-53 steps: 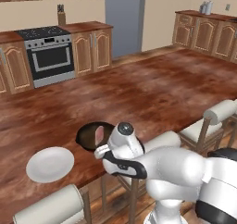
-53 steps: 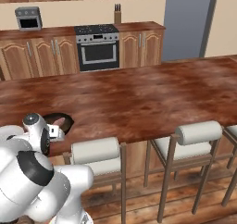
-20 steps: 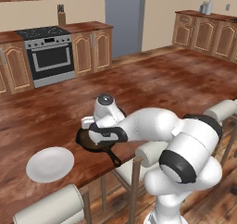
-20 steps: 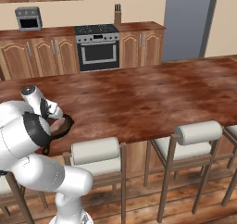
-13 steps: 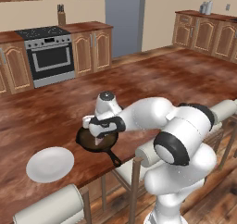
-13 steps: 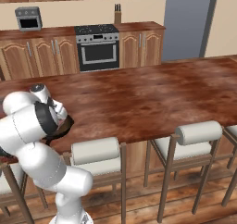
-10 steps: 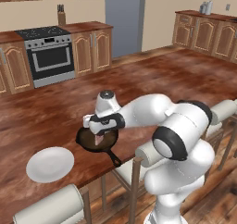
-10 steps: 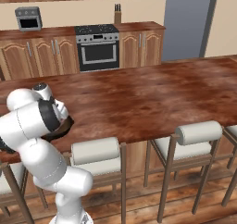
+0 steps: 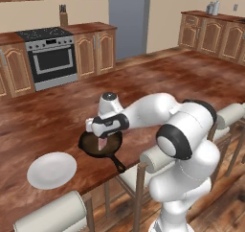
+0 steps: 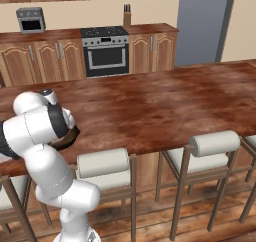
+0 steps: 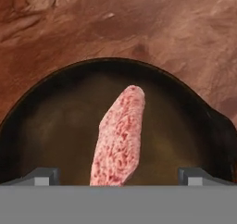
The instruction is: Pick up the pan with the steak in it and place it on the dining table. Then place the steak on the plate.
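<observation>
Across the dining table (image 9: 43, 121), reading from the left, we see the plate (image 9: 51, 169) lying flat near the front edge, with the pan (image 9: 100, 145) just beside it to the right. Our gripper (image 9: 102, 139) hangs over the pan, fingers spread wide. Between them the steak (image 11: 119, 138) lies on the pan floor.
</observation>
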